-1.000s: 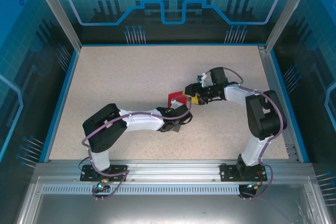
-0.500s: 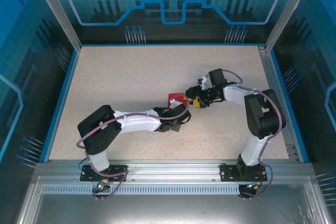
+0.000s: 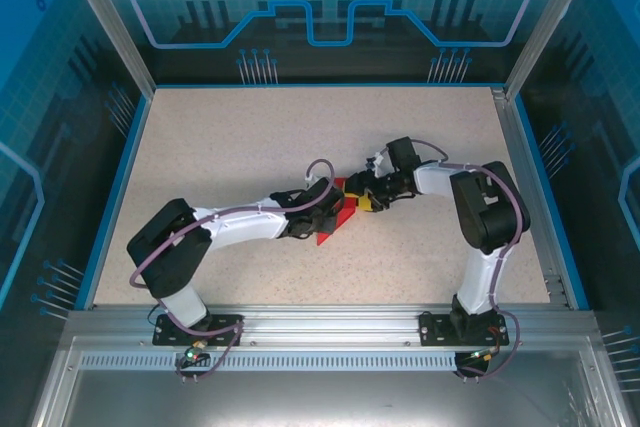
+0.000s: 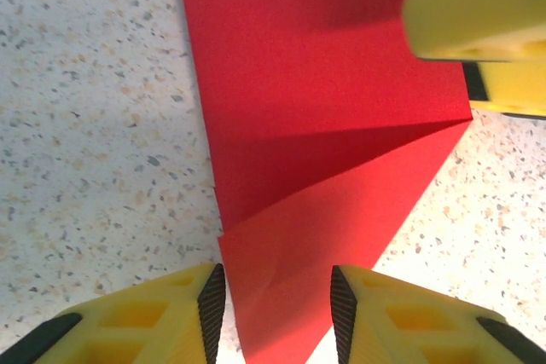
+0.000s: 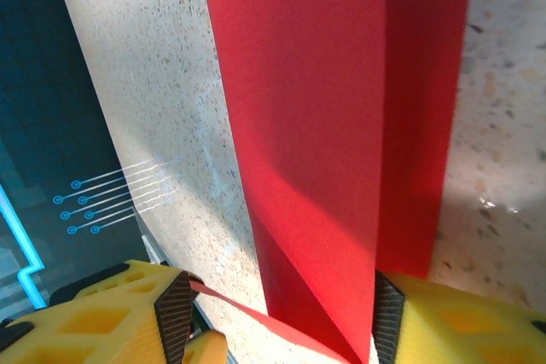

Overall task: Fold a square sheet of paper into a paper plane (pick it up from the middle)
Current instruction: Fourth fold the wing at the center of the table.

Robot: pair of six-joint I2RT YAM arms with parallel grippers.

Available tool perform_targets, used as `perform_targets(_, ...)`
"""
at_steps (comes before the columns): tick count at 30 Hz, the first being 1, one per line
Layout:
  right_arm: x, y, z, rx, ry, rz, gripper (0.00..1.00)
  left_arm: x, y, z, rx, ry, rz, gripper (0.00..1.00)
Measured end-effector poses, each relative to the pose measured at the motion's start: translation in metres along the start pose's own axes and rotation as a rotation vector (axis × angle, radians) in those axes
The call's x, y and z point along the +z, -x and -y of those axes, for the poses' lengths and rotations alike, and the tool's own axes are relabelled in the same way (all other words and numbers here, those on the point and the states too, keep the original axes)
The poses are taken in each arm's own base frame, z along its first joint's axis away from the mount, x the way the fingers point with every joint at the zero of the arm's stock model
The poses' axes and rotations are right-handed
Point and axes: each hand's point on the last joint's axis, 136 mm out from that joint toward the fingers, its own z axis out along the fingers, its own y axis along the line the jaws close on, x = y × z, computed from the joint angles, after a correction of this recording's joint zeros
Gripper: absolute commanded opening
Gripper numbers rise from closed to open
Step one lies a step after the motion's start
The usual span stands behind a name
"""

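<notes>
Both apart: left tool (image 4: 275,317), right tool (image 5: 281,323) | each straddles red paper (image 4: 299,83)

The speckled beige tabletop (image 3: 230,147) I work on bears one bright red creased paper sheet (image 3: 327,234), lying mid-frame.

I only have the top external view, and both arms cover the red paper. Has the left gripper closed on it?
Observer: No. The left wrist view shows the left gripper open, with the narrow end of the sheet of paper lying between its jaws.
Operator: Any fold in it?
Observer: Yes, a diagonal fold line crosses the sheet, with a flap below it.
Operator: And the right gripper?
Observer: The right wrist view shows the right gripper open as well, with the sheet running between its jaws.
</notes>
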Motion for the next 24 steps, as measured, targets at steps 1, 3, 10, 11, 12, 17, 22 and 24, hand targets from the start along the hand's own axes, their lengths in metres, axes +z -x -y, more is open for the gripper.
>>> perform_targets(1,0.002,0.0,0.0,0.001,0.002,-0.004,0.58,0.0,-0.001,0.001,-0.002,-0.005,-0.003,0.42)
perform_targets(3,0.003,0.002,-0.002,-0.003,0.009,-0.008,0.57,-0.002,-0.003,0.001,-0.009,-0.019,-0.006,0.42)
perform_targets(10,-0.001,0.014,-0.02,-0.061,0.031,0.008,0.45,-0.012,-0.007,0.006,-0.035,-0.062,-0.004,0.51)
perform_targets(11,-0.002,0.015,-0.021,-0.066,0.032,0.008,0.44,-0.012,-0.009,0.009,-0.026,-0.06,-0.007,0.52)
perform_targets(12,-0.002,0.016,-0.023,-0.069,0.032,0.009,0.44,-0.011,-0.011,0.012,-0.012,-0.053,-0.012,0.55)
perform_targets(17,-0.003,0.016,-0.024,-0.068,0.032,0.001,0.4,-0.002,-0.014,0.031,0.05,0.002,-0.013,0.59)
perform_targets(22,-0.006,0.017,-0.032,-0.081,0.047,-0.008,0.34,0.007,-0.018,0.028,0.088,0.091,-0.01,0.59)
perform_targets(24,-0.006,0.018,-0.034,-0.086,0.051,-0.008,0.33,0.008,-0.018,0.025,0.099,0.134,-0.002,0.6)
